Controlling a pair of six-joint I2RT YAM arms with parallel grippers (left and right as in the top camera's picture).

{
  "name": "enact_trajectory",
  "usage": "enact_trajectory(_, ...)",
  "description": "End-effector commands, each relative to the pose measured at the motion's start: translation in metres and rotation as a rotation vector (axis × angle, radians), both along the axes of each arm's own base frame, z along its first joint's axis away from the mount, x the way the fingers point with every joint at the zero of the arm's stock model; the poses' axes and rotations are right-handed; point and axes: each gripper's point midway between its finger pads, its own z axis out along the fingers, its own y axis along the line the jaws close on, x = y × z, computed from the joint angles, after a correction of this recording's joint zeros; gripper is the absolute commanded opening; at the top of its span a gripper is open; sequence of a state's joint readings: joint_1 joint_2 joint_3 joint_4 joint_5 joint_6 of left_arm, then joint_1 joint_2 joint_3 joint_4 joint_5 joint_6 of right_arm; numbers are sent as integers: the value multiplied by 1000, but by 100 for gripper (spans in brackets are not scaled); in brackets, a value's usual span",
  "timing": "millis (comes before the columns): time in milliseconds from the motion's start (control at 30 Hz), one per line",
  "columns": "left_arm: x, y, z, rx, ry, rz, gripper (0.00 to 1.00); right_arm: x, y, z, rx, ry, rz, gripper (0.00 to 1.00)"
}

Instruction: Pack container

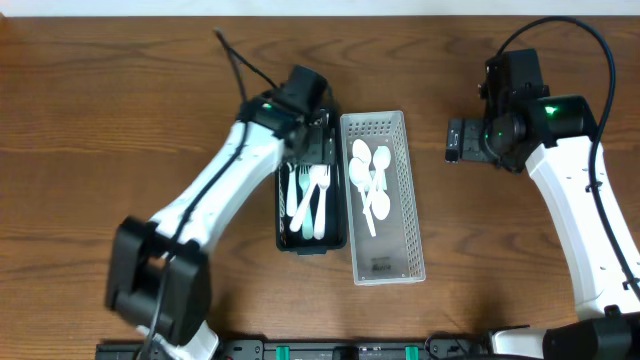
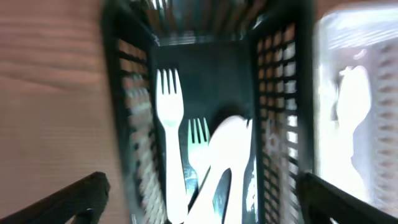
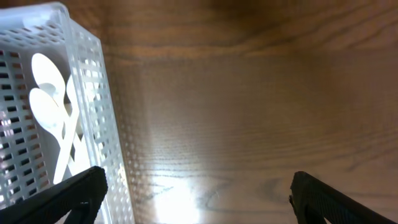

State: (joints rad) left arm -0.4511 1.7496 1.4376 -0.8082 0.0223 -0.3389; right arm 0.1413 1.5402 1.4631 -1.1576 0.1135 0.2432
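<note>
2 baskets side by side on the table (image 1: 120,120): black basket (image 1: 312,247) on the left, white basket (image 1: 388,272) right beside it on the right. In the black basket: several white forks (image 1: 312,200) lying lengthwise, tines toward the far end. In the white basket: a cluster of white spoons (image 1: 368,175) in the far half. Left gripper (image 2: 202,193): fingers spread wide, pinching nothing, poised over the black basket's far end, looking down on the forks. Right gripper (image 3: 196,183): likewise spread wide and empty, hanging above the table to the right of the white basket's far end, well apart from the forks.
</note>
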Motion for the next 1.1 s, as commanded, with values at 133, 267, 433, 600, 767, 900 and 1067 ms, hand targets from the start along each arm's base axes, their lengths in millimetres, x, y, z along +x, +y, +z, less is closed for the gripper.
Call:
enact_trajectory(133,5,50,92,21,-249,96,98,16,-1,5,-40,-60,87,99)
enact_trajectory(267,5,96,125,64,-347,216,98,20,18,6,-31,-75,277,93)
enact_trajectory(433,-3,148,148,54,-395,372,98,9,54,-1,36,-39,513,6)
enact_trajectory(600,-13,189,149,40,-373,540,98,3,86,-30,29,54,630,1)
enact_trajectory(767,-23,201,139,60,-317,568,98,16,133,-61,12,50,781,1)
enact_trajectory(900,-31,201,129,74,-274,565,98,37,161,-76,8,-21,837,1)
enact_trajectory(1067,-36,201,124,83,-245,564,98,52,172,-102,-13,-28,897,1)
